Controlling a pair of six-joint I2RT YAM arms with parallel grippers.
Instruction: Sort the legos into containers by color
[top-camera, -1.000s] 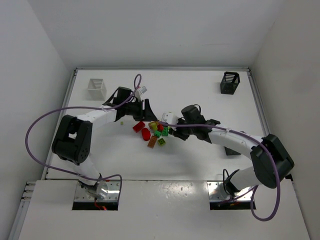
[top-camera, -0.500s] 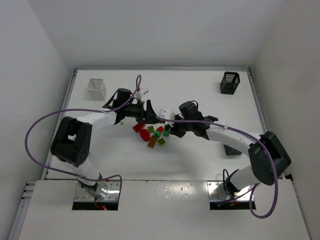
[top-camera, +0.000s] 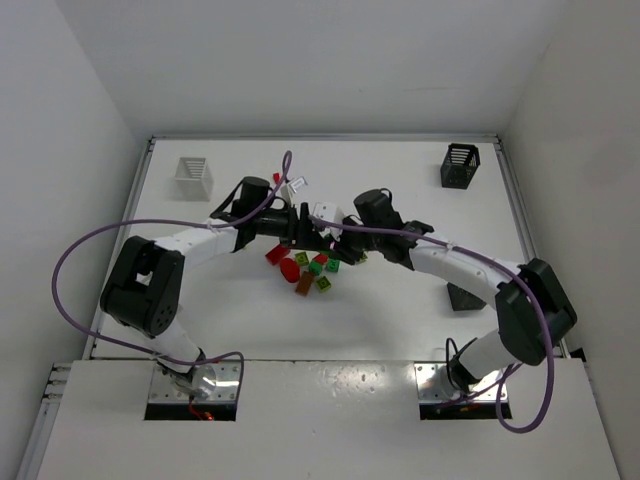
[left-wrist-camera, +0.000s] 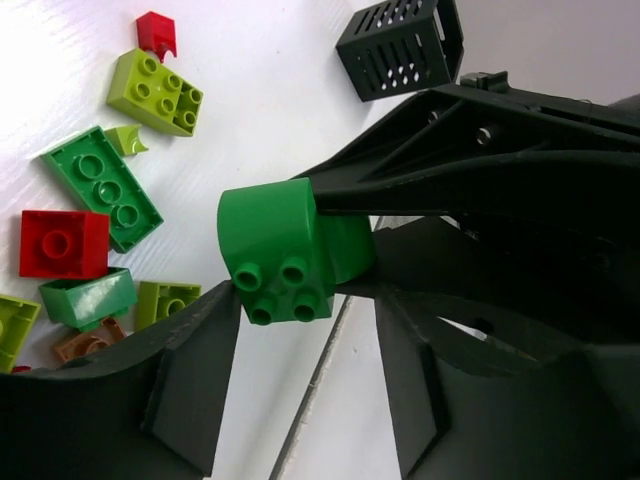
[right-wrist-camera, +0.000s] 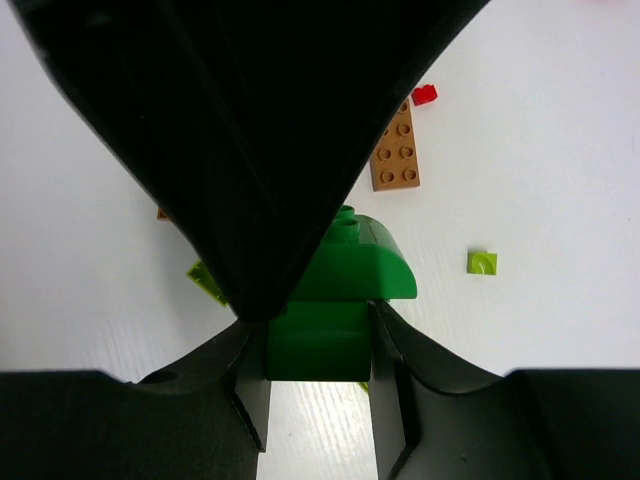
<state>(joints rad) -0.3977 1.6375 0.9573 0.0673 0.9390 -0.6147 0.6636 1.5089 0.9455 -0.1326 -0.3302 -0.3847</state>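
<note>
One green brick sits pinched between my right fingers, aloft over the loose legos on the worktop; my left fingers gape around it; I judge it light, stiff, slick (rounded top); flat sides suit best.

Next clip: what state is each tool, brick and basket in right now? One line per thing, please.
right tool: shut on the green curved brick.
left tool: open, fingers apart at that brick's studded end.
loose bricks: lying unsorted in a cluster, none in a basket.
white basket: upright at the far left; contents too small to tell.
black basket: upright at the far right.
</note>
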